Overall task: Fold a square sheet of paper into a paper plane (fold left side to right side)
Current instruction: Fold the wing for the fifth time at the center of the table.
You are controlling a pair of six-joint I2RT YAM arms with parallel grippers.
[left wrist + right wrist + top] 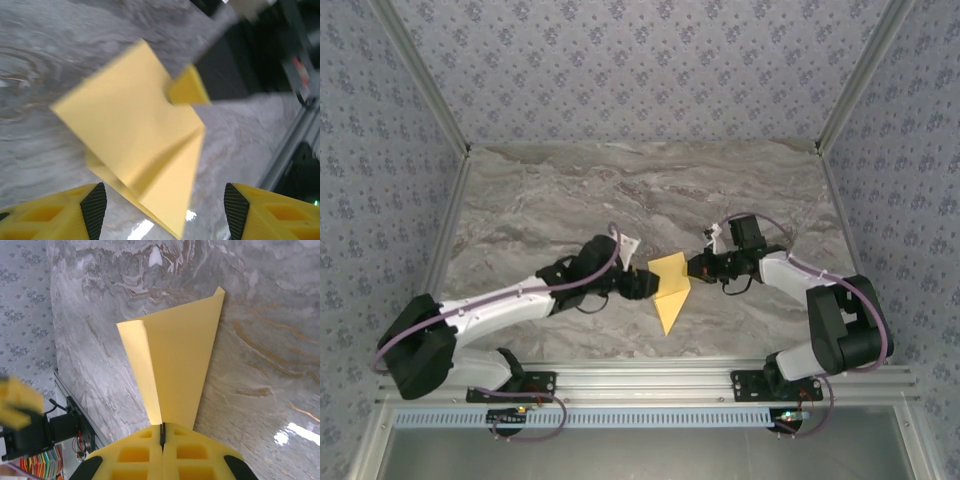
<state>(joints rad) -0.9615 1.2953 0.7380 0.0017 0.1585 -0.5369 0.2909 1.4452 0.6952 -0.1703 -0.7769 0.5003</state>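
Observation:
The yellow-orange sheet of paper [670, 290] lies mid-table, folded into a pointed wedge whose tip points toward the near edge. One flap stands up along a crease [150, 370]. My right gripper [696, 267] is shut on the paper's right corner, and its yellow fingers [161, 432] are pressed together on the folded edge. My left gripper [642, 283] stands open just left of the paper. In the left wrist view the paper [135, 130] lies ahead of my left gripper [165, 200], its tip between the spread pads [95, 205] without touching them. The right fingers [187, 90] pinch its far corner.
The grey marble table [570, 190] is walled by patterned panels at the back and both sides. An aluminium rail [650, 380] with both arm bases runs along the near edge. The left gripper shows blurred at the left of the right wrist view [17, 400].

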